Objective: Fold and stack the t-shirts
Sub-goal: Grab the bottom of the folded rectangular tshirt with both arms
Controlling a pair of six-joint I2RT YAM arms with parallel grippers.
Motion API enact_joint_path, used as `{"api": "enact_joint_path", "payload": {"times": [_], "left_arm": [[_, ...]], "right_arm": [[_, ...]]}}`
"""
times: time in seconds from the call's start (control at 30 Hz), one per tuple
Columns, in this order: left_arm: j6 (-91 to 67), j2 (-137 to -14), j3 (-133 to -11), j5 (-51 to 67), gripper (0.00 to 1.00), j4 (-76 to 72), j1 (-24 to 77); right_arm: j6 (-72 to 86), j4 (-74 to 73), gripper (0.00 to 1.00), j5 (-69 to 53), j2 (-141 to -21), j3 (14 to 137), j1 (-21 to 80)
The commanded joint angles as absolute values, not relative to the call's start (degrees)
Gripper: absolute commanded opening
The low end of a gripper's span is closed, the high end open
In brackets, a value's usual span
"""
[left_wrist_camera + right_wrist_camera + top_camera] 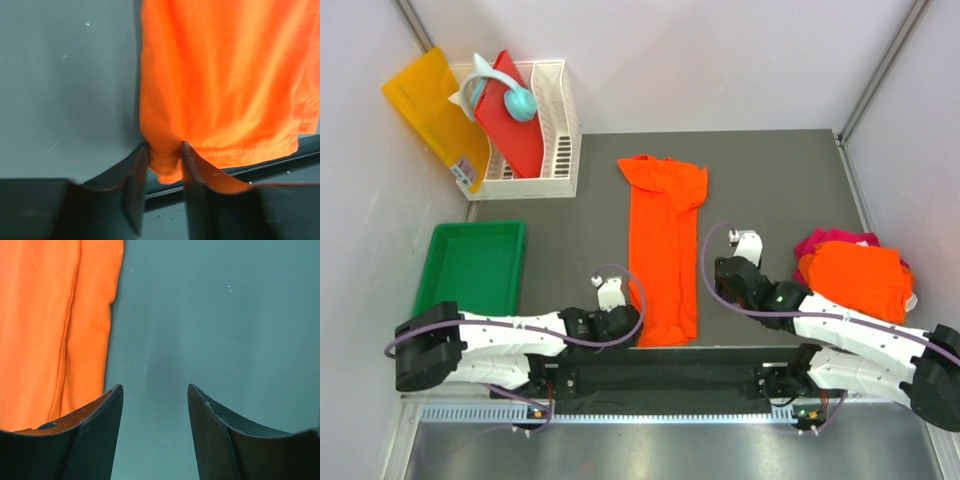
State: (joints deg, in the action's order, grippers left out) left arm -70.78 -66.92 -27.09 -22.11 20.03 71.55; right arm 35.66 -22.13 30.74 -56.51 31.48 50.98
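Lengthwise-folded orange t-shirt (663, 260) being pinched at its hem by left gripper (165, 160).
Right gripper (155, 410) being held wide, empty; heaped t-shirts (855, 275) awaiting folding.

A green tray (470, 272) sits at the left edge of the dark grey desk (770, 180). Behind it stands a white basket (564, 130). A red board (516, 128) and a light blue thing (516, 100) are in it. A yellow sheet (430, 110) leans beside it.

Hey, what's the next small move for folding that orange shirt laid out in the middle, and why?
Probably shift the right gripper left onto the near hem of the long bright orange cloth t-shirt: its jaws stand open over the grey table, while the left gripper already pinches the hem's other corner.
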Motion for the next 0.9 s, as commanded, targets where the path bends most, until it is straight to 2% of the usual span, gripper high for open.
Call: {"api": "enact_joint_path", "payload": {"times": [0.0,0.03,0.2,0.37,0.7,0.87], "left_arm": [[-72.2,-70.0,-26.2,-20.1,0.31,18.5,72.2],[-72.4,-70.3,-26.3,-19.9,0.23,18.4,72.3],[-73.1,-70.8,-26.7,-19.8,0.14,18.2,74.1],[-73.5,-70.6,-26.8,-20.0,0.0,19.0,74.8],[-73.6,-69.2,-26.2,-21.4,0.0,20.4,75.0],[-73.3,-69.9,-26.2,-21.2,0.0,20.1,75.0]], "right_arm": [[36.6,-21.7,0.55,31.7,-56.8,32.2,52.0],[36.7,-21.7,0.54,31.6,-56.8,32.1,52.1],[39.3,-22.1,0.54,30.9,-56.3,30.5,53.6],[41.8,-22.5,0.54,30.6,-55.3,29.5,56.1],[51.2,-21.7,0.64,26.0,-49.7,25.2,63.8],[53.8,-20.7,0.63,27.2,-54.6,26.2,69.5]]}}
